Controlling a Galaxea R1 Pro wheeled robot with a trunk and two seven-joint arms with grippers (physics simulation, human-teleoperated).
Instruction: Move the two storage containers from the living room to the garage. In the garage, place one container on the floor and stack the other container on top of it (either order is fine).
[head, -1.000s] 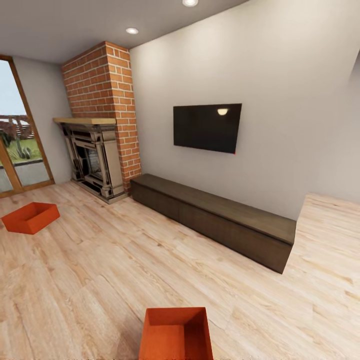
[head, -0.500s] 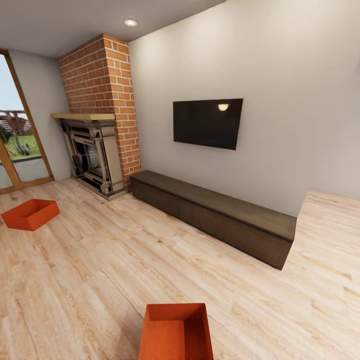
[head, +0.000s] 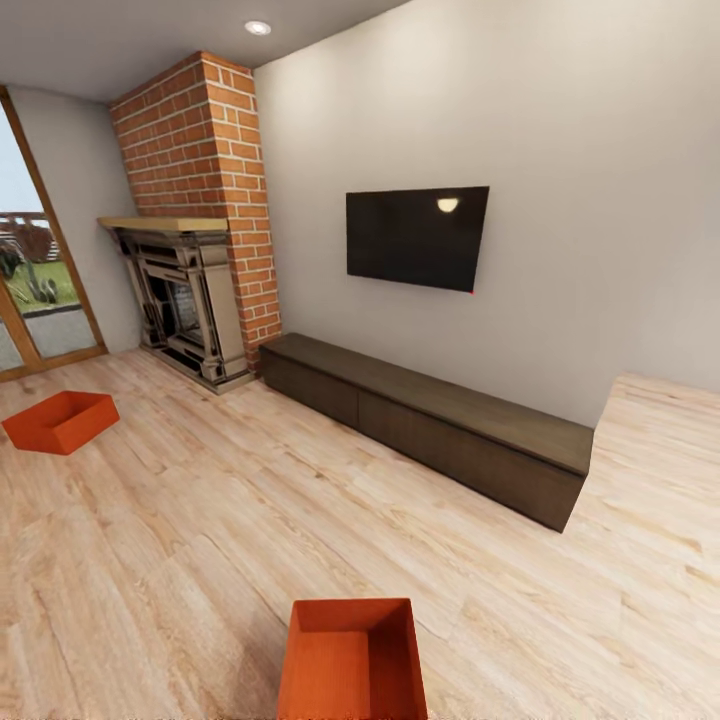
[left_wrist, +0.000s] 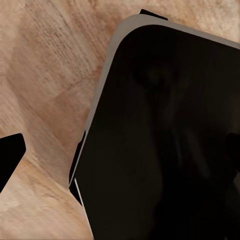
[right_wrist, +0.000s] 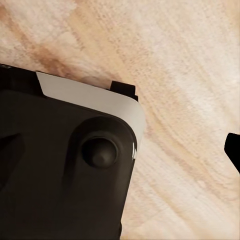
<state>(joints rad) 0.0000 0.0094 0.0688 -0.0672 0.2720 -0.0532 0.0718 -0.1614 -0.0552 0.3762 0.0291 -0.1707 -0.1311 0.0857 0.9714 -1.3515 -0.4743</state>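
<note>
Resting on the light wood plank floor (head: 200, 540): two lidless orange-red rectangular storage containers.
One container (head: 352, 660) lies nearest the camera; the other (head: 60, 421) lies well apart, near the wood-framed glass door (head: 40, 290) and red-brick fireplace (head: 195, 220). Pincer state cannot be determined for either arm.

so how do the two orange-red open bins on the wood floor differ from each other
The near orange-red bin sits at the bottom of the head view, cut off by the frame edge; the far orange-red bin lies at the left, wholly visible, towards the glass door. The near one faces the camera squarely; the far one is turned at an angle. Both are lidless, look empty, and rest upright on the light wood plank floor.
</note>
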